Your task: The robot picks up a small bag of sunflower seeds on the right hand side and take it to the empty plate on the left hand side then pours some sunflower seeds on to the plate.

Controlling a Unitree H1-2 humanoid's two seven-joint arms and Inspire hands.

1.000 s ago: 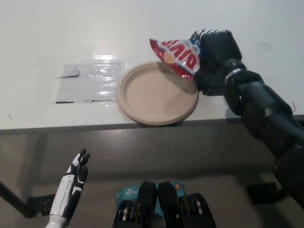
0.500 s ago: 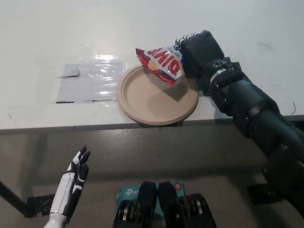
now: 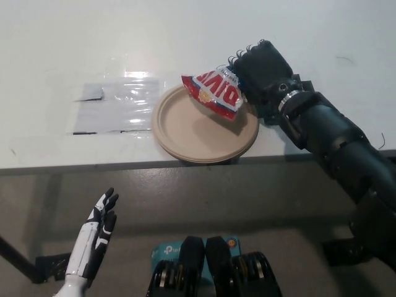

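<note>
While the black right hand (image 3: 263, 71) grips the red-and-white crinkly seed bag (image 3: 213, 93), it tilts it above the round beige paper plate (image 3: 204, 127) on the white worktop (image 3: 93, 37), apparently to pour. The white left hand (image 3: 99, 232) rests low, fingers spread, holding nothing.

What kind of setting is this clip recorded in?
Probably a lab or test room, not a home: a plain white table with a clear plastic sheet taped down, one paper plate, and a bare grey floor.

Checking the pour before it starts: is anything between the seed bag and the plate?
Nothing visible. The black right hand holds the red and white sunflower seed bag tilted over the round tan paper plate, whose surface looks bare. The white left hand rests low, off the table.
</note>
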